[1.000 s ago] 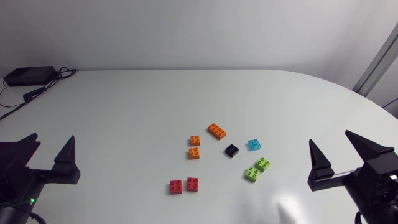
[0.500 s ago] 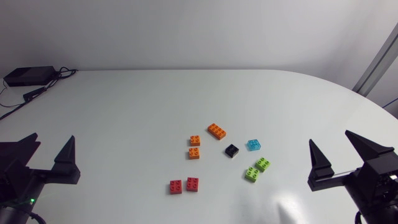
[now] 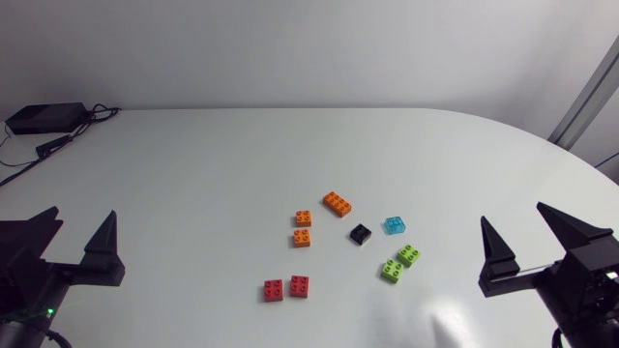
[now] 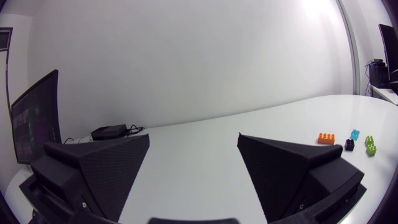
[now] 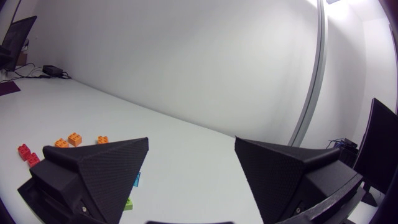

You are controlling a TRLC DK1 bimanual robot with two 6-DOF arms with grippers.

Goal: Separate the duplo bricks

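Loose duplo bricks lie mid-table: a long orange brick [image 3: 337, 203], two small orange bricks [image 3: 303, 228], a black brick [image 3: 360, 233], a clear blue brick [image 3: 394, 225], two green bricks [image 3: 399, 263] corner to corner, and two red bricks [image 3: 286, 287] side by side. My left gripper [image 3: 77, 227] stands open at the near left, far from them. My right gripper [image 3: 515, 222] stands open at the near right, empty. Beyond the left gripper [image 4: 193, 155] I see the orange brick [image 4: 326, 138] and green bricks [image 4: 370, 146]. Past the right gripper [image 5: 191, 162] lie the red bricks [image 5: 25, 152].
A black box [image 3: 44, 118] with cables sits at the table's far left corner, also seen beyond the left fingers as the black box [image 4: 109, 132]. The white table [image 3: 213, 174] curves away at the far right.
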